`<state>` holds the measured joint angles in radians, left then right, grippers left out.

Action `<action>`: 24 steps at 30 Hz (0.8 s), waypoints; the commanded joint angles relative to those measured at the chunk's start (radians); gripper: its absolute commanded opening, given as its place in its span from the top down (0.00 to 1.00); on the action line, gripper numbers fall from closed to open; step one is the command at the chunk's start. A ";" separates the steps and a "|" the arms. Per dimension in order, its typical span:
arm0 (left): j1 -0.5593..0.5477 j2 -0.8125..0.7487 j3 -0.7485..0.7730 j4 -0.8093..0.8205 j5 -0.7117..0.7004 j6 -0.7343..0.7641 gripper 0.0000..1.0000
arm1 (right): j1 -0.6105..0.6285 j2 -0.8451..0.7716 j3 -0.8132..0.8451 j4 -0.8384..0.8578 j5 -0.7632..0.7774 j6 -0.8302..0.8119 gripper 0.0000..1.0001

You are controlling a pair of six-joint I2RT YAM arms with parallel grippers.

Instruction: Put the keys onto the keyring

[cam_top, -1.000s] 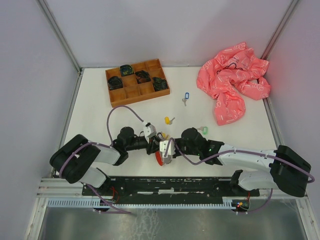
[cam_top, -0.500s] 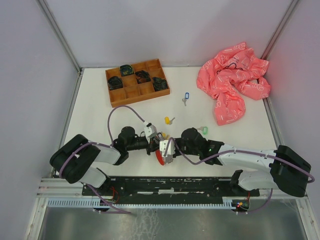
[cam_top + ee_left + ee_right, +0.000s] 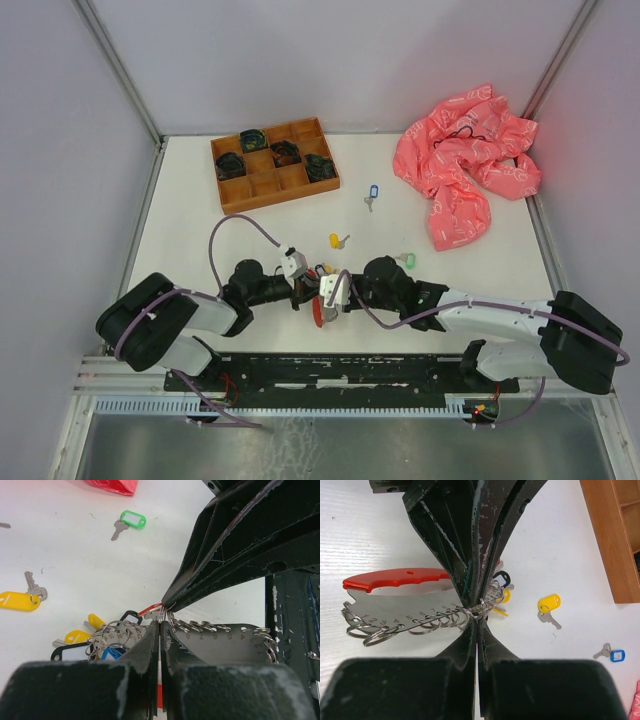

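Three loose keys (image 3: 338,241), one keyring (image 3: 489,600)

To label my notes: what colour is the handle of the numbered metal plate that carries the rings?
Red. The handle shows best in the right wrist view.

One small silvery key with a green plastic tag (image 3: 129,521), one small silvery key with a yellow plastic tag (image 3: 20,600); the crumpled cloth (image 3: 468,170) is salmon pink (white print).
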<state>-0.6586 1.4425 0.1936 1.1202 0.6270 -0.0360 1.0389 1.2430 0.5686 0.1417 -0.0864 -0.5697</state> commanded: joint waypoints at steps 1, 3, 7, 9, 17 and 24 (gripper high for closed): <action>-0.013 -0.004 -0.001 0.146 -0.042 -0.039 0.97 | 0.005 0.022 -0.026 0.116 -0.052 0.068 0.99; -0.020 0.010 -0.007 0.175 -0.053 -0.047 0.97 | 0.005 0.033 -0.037 0.162 -0.058 0.078 0.99; -0.024 0.026 -0.022 0.219 -0.072 -0.057 0.97 | 0.005 0.038 -0.054 0.200 -0.023 0.084 0.99; -0.024 0.026 -0.029 0.220 -0.075 -0.057 0.97 | 0.005 0.017 -0.063 0.201 0.009 0.073 0.99; -0.024 -0.002 0.001 0.081 -0.031 -0.016 0.87 | 0.005 -0.052 0.022 0.036 0.001 -0.034 0.99; -0.026 -0.007 0.031 0.001 0.009 0.011 0.80 | 0.004 -0.014 0.054 -0.002 -0.067 -0.052 0.99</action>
<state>-0.6823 1.4551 0.1913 1.1385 0.6041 -0.0364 1.0389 1.2209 0.5621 0.1463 -0.1059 -0.5964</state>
